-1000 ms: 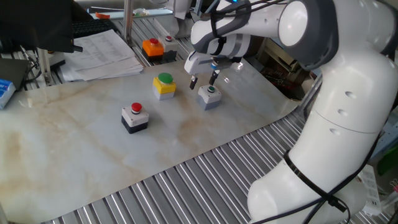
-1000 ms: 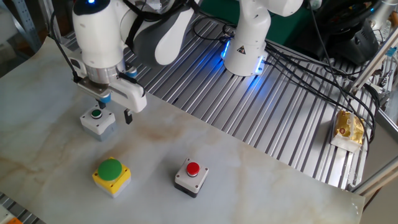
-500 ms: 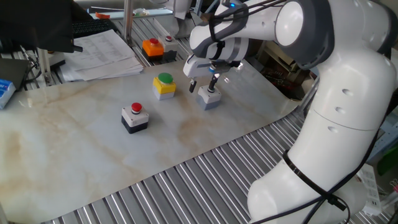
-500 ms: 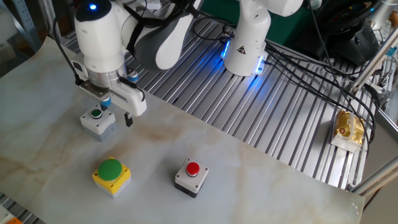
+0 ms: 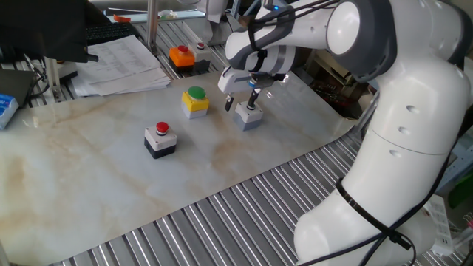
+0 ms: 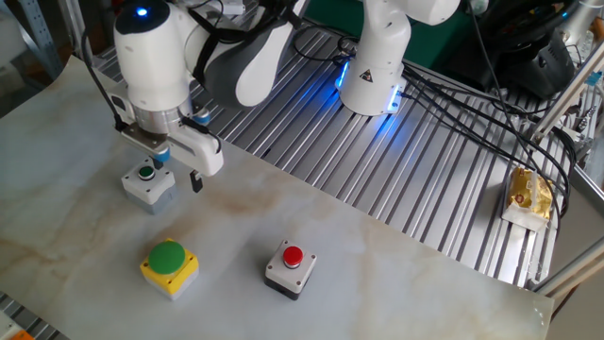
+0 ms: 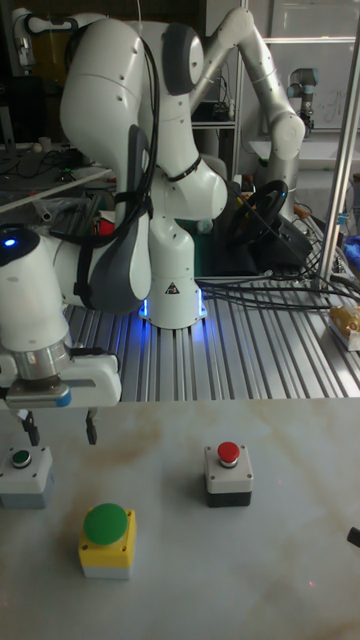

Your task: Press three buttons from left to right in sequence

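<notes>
Three button boxes stand on the marble table. The black box with a white top and red button (image 5: 160, 137) (image 6: 290, 267) (image 7: 228, 472) is on the left in one fixed view. Beside it sit the yellow box with a green button (image 5: 195, 100) (image 6: 170, 263) (image 7: 107, 537) and the grey box with a small dark-green button (image 5: 249, 115) (image 6: 148, 181) (image 7: 25, 474). My gripper (image 5: 241, 100) (image 6: 176, 167) (image 7: 60, 430) hangs open low over the grey box. One fingertip (image 5: 253, 97) is right at the dark-green button. I cannot tell whether it touches. The other finger (image 6: 195, 179) hangs beside the box.
An orange box with a red button (image 5: 182, 55) stands at the back by a stack of papers (image 5: 118, 63). Ribbed metal rails (image 6: 396, 179) border the marble top. Cables and the arm's base (image 6: 373, 71) lie beyond.
Over the last second the gripper dropped slightly toward the grey box, bringing one fingertip down to its button. Nothing has visibly moved in the last half second.
</notes>
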`<state>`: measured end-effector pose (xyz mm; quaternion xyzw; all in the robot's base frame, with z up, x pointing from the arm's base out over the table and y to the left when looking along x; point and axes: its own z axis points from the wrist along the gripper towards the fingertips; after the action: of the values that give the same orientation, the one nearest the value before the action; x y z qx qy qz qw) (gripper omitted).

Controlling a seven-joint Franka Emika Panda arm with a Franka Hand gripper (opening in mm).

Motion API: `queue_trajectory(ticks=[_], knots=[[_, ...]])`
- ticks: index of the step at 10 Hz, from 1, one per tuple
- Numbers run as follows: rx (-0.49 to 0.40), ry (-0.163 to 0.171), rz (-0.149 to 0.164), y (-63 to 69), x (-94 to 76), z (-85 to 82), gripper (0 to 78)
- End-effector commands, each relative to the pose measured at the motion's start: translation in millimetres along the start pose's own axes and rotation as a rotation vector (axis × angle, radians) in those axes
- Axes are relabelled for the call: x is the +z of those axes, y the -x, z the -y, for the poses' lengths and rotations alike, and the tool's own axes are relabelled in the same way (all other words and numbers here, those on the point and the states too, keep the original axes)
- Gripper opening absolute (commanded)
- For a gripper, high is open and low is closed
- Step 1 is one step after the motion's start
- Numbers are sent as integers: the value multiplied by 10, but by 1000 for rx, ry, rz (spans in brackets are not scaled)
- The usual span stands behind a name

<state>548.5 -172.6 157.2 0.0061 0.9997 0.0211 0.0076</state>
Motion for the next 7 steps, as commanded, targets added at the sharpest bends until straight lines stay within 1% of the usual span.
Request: queue_trajectory(ticks=[1,3,4,5,6,7], knots=[[3,42,-21,8,-12,6,775],[8,37,-24,8,-12,6,775],[7,29,-33,8,-12,6,775],[-17,7,-45,8,-12,6,775],[-24,-8,-39,8,-12,6,775],[-7,-11,-37,8,-12,6,775]])
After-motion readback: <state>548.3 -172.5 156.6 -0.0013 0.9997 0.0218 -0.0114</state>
